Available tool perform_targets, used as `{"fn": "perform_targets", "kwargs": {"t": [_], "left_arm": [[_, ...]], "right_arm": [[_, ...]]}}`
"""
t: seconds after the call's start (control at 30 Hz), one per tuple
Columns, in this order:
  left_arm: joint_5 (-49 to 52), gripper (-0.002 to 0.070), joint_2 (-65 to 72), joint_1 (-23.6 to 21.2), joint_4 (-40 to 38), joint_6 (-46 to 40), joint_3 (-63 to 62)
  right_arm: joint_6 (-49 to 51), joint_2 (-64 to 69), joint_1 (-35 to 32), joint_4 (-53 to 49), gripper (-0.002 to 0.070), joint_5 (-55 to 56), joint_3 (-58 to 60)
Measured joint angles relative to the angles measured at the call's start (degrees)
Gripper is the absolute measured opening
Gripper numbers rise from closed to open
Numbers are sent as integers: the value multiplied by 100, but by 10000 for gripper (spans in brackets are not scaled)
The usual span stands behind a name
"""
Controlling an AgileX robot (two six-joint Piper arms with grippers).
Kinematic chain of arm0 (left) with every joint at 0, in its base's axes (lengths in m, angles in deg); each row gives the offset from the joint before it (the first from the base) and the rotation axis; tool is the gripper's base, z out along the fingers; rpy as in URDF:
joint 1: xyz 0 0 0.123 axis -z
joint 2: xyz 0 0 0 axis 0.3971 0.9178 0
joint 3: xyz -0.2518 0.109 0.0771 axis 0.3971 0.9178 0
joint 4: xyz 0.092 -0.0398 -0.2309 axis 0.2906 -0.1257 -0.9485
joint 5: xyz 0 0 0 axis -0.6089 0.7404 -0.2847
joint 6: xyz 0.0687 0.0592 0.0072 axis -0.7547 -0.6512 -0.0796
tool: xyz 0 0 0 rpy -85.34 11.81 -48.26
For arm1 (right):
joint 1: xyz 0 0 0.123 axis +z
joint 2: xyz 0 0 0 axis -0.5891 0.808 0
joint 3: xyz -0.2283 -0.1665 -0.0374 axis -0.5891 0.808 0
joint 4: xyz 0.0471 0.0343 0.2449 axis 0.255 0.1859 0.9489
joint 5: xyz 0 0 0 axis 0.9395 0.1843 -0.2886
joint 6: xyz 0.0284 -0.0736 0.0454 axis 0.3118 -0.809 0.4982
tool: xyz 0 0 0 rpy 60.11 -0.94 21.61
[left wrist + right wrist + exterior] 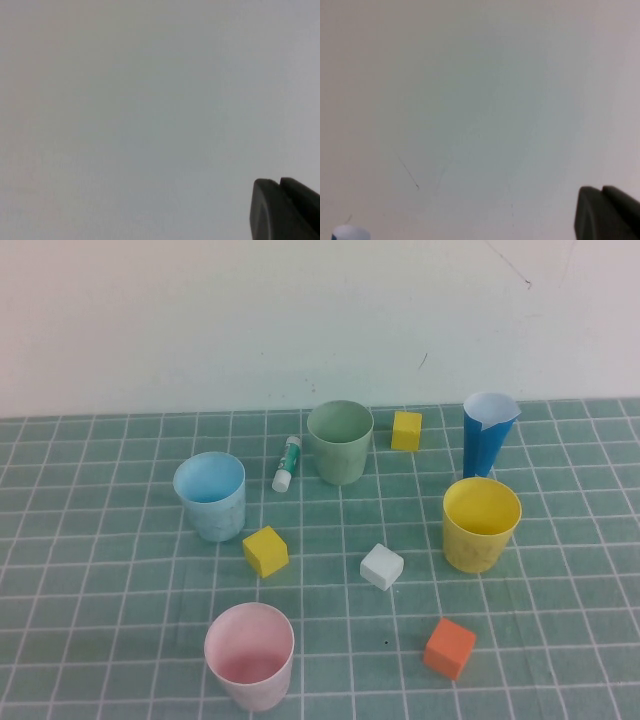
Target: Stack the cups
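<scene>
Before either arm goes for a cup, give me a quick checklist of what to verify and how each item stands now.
1. Four cups upright, mouths up: blue cup, green cup, yellow cup, pink cup: ok.
2. Cups empty: ok.
3. Cups standing apart, none nested yet: ok.
4. Left gripper empty, shut, facing the wall, off the table: ok.
5. Right gripper the same: ok.
6. Clear paths: not ok; yellow block and glue stick lie near the blue cup.
</scene>
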Motion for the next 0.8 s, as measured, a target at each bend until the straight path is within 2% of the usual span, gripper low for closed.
{"fn": "perform_targets", "kwargs": {"t": [0.2,0.3,0.43,0.57,0.8], "left_arm": [[3765,-2,194,0,443,89,-1387],[4910,-2,786,0,488,97,-2083],[6079,-2,1777,0,306,-17,-2779],[6532,-2,2952,0,-513,-661,-3196],[7462,11,5181,0,-2528,-2935,-3989]], "right_arm": [[-184,551,0,0,-3,-2177,-868],[-411,1183,0,82,-3,-3134,-1239],[-1311,2065,0,674,-3,-3840,-1533],[-2054,2771,0,1483,-3,-4099,-1536],[-3198,3344,0,2666,-3,-4147,-1383]]}}
